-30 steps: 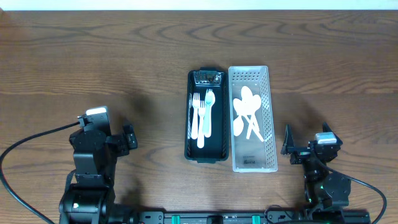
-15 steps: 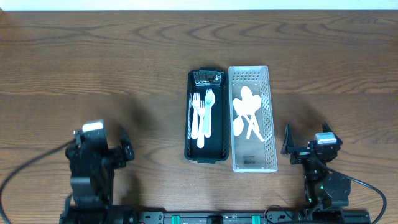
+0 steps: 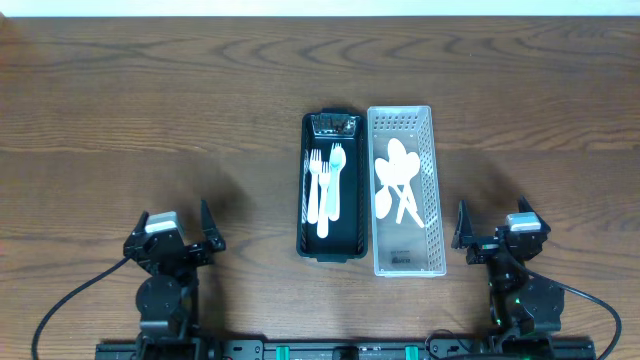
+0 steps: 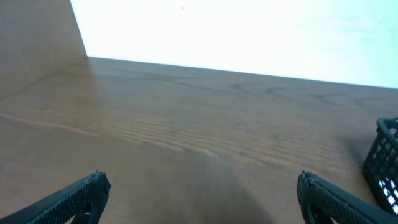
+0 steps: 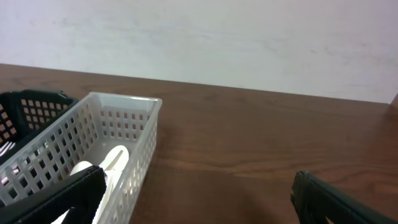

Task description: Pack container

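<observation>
Black basket (image 3: 304,200) holds the forks (image 3: 322,195); the white perforated basket (image 3: 438,200) touching its right side holds the spoons (image 3: 397,185). Both sit mid-counter (image 3: 150,100). Left tool (image 4: 202,180) and right tool (image 5: 198,179) are spread wide and empty near the front edge, well apart from the baskets. No loose cutlery shows on the counter, so packing reads as done. Judgement: best practice now is parking both tools clear, brushing neither basket wall.

No legible text, brand or number in any view. A greyish label-like patch (image 3: 404,259) inside the white perforated plastic basket (image 3: 434,190): too small to read.
</observation>
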